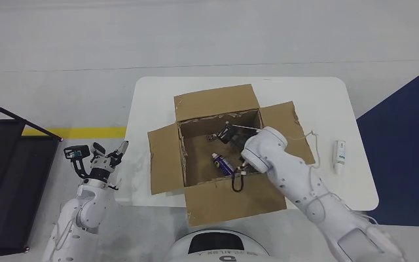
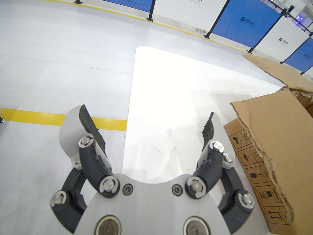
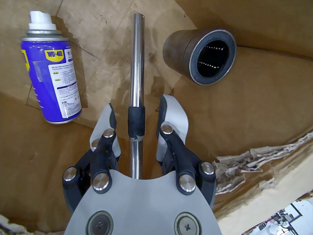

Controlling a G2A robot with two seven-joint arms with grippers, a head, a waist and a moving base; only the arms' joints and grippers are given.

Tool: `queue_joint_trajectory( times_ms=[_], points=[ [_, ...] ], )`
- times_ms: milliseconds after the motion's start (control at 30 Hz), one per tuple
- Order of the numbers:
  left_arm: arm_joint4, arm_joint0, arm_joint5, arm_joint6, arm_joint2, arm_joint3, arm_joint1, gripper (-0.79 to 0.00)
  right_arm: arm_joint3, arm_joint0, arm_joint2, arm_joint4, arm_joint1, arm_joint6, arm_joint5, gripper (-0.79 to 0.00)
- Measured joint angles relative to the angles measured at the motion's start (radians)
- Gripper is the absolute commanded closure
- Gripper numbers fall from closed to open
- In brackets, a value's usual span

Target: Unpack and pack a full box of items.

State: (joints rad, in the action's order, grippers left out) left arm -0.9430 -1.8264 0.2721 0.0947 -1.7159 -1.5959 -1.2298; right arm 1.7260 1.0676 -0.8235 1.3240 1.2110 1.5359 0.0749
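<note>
An open cardboard box (image 1: 216,102) stands in the middle of the white table (image 1: 294,92). My right arm is down inside it, with the right gripper (image 3: 137,111) open. Its fingers (image 3: 171,113) stand on either side of a shiny metal rod (image 3: 136,62) with a black tape band, lying on the box floor (image 3: 232,123). Beside the rod lie a blue spray can (image 3: 52,74) (image 1: 221,164) and a dark hollow metal cylinder (image 3: 200,54). My left gripper (image 2: 146,113) (image 1: 111,154) is open and holds nothing, off the table's left edge, next to a box flap (image 2: 269,128).
A white tube (image 1: 338,156) lies on the table to the right of the box, with a thin cord (image 1: 314,141) near it. A black rack (image 1: 19,183) stands on the floor at the left. Torn cardboard edges (image 3: 234,167) line the box wall.
</note>
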Motion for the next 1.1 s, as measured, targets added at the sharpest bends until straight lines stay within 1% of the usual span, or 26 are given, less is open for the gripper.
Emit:
queue_joint_trajectory(
  times_ms=[133,200,300,333,467,633,767,867,967,1100],
  points=[
    [0.0,0.0,0.0,0.0,0.0,0.0,0.0,-0.785,-0.033,-0.01,0.022,0.023,0.003,0.0,0.007,-0.299],
    [0.0,0.0,0.0,0.0,0.0,0.0,0.0,-0.785,-0.054,-0.017,0.033,0.031,0.005,0.0,0.005,-0.262],
    [0.0,0.0,0.0,0.0,0.0,0.0,0.0,-0.785,-0.072,-0.026,0.045,0.03,0.007,0.0,0.006,-0.046],
    [0.0,0.0,0.0,0.0,0.0,0.0,0.0,-0.785,-0.072,-0.029,0.046,0.027,0.007,0.0,0.007,0.0],
    [0.0,0.0,0.0,0.0,0.0,0.0,0.0,-0.785,-0.043,-0.032,0.041,0.008,0.003,0.0,0.012,0.0],
    [0.0,0.0,0.0,0.0,0.0,0.0,0.0,-0.785,0.053,-0.007,0.005,-0.005,-0.014,0.0,0.02,0.0],
    [0.0,0.0,0.0,0.0,0.0,0.0,0.0,-0.785,0.165,0.028,-0.046,-0.017,-0.031,0.0,0.017,0.0],
    [0.0,0.0,0.0,0.0,0.0,0.0,0.0,-0.785,0.282,0.055,-0.108,-0.046,-0.041,-0.01,0.009,0.0],
    [0.0,0.0,0.0,0.0,0.0,0.0,0.0,-0.785,0.396,0.099,-0.198,-0.087,-0.053,-0.085,0.007,0.0],
    [0.0,0.0,0.0,0.0,0.0,0.0,0.0,-0.785,0.513,0.191,-0.371,-0.145,-0.07,-0.239,0.003,0.0]
  ],
)
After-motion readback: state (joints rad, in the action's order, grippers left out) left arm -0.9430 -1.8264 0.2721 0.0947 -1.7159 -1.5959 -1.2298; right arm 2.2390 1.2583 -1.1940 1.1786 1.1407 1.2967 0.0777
